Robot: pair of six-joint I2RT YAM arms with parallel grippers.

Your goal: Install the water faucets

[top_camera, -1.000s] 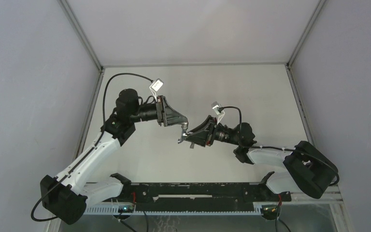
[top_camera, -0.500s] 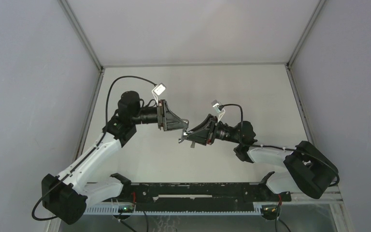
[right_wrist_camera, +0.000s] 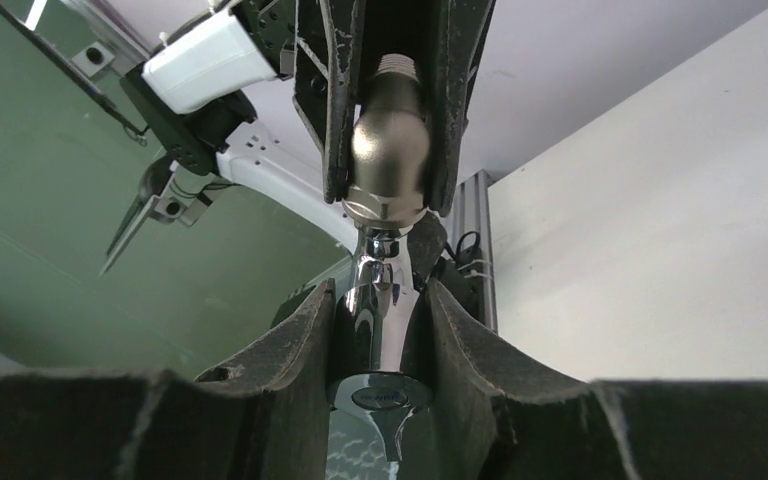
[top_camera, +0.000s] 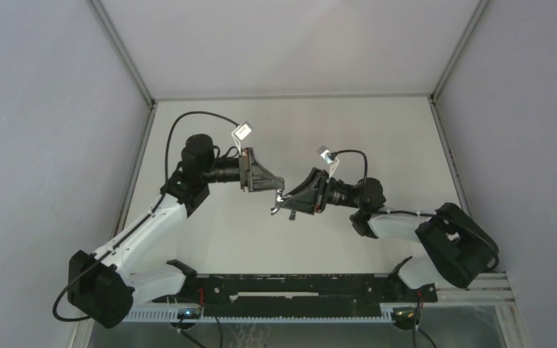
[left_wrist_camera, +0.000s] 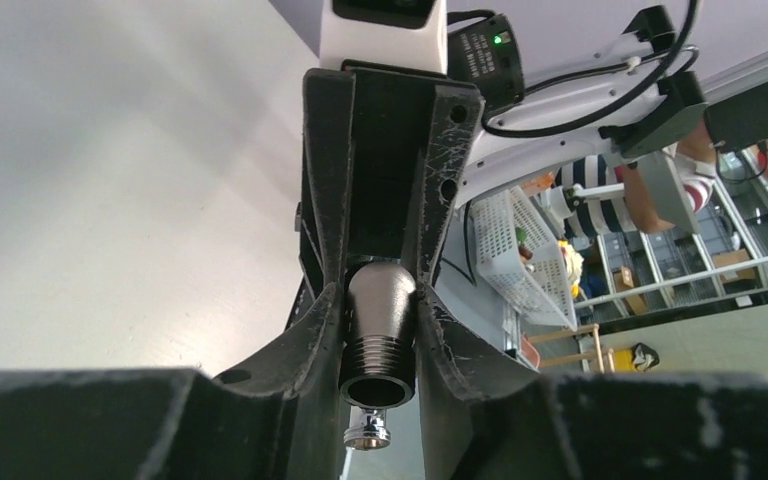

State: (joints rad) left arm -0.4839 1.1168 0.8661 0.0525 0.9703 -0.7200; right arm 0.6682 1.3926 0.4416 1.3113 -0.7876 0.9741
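Black mounting rail [top_camera: 297,285] runs along the near edge of the worktop [top_camera: 377,145], with the two arm bases at its ends. From there the left arm [top_camera: 145,225] and the right arm [top_camera: 399,225] reach in toward each other and meet nose to nose over the middle of the worktop, clear of its surface. The right jaws, coming in from the right, are closed on the bent faucet part [right_wrist_camera: 372,300]. Their fingers [right_wrist_camera: 295,370] press its shiny stem from both sides, and its capped end lies nearest the right wrist. The left jaws, coming in from the left, are closed across the rounded body of the stubby faucet part [right_wrist_camera: 390,150], whose threaded open end points back toward the left wrist. The two silver parts stand in line, the collar of the stubby one touching the tip of the bent one. Beyond them the pale worktop runs to the far wall [top_camera: 290,43].
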